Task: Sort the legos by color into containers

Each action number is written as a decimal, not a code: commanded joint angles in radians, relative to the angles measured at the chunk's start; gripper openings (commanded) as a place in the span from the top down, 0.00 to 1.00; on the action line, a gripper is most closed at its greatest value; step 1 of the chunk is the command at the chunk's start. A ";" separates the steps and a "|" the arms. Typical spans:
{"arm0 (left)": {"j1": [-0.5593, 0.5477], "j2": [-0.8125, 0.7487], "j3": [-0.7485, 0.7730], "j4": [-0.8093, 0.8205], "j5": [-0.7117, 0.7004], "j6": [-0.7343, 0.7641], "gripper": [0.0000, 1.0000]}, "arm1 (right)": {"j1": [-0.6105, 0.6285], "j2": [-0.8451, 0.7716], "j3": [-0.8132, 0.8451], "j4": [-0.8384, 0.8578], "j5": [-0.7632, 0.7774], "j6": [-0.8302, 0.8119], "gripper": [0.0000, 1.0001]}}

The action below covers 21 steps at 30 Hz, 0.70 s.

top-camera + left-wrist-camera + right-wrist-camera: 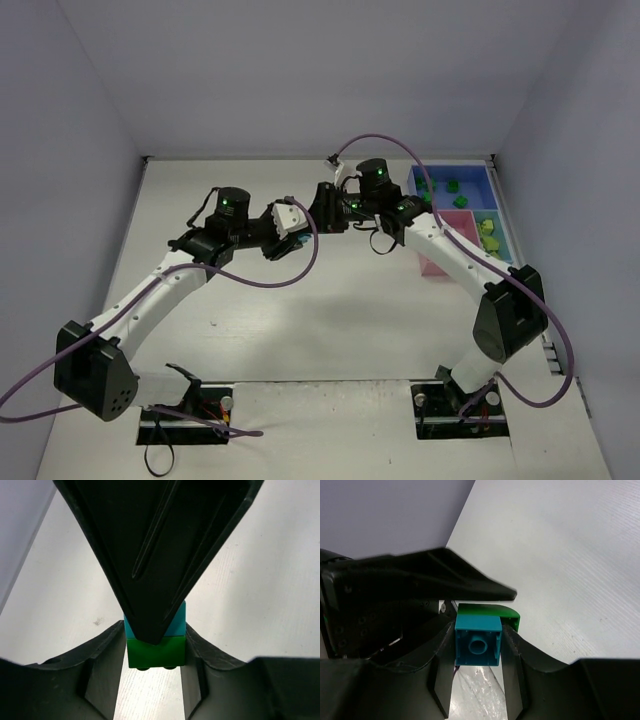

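Several tiny plastic bricks point(453, 185) lie in far-right joined plastic trays point(450, 170); left gripper point(155, 645) pinches a green brick point(155, 656), right gripper point(477, 647) its attached cyan brick point(479, 642)

Grippers nose to nose mid-table: left gripper point(155, 647) clamps the green brick point(156, 654), right gripper point(477, 645) clamps the cyan brick point(477, 647) joined to it, zero gap between them; the right finger blocks the upper half of the left wrist view. Bare table point(330, 320) toward the bases is passable. Purple cable point(275, 283) droops under the left wrist. Right forearm point(455, 255) crosses the pink tray point(432, 265); blue tray point(478, 190) and light blue tray point(500, 222) sit tucked by the right wall point(570, 150), free side faces left
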 commanded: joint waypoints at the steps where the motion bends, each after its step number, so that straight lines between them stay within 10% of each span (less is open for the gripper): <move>1: 0.006 -0.016 0.039 0.040 0.037 0.013 0.62 | -0.001 -0.051 -0.010 0.055 -0.032 -0.011 1.00; 7: 0.006 0.004 0.051 0.046 0.071 -0.017 1.00 | -0.007 -0.068 -0.028 0.055 -0.029 -0.015 1.00; 21: 0.010 0.024 -0.050 0.136 0.048 -0.088 1.00 | -0.221 -0.136 -0.054 -0.087 -0.049 -0.103 0.98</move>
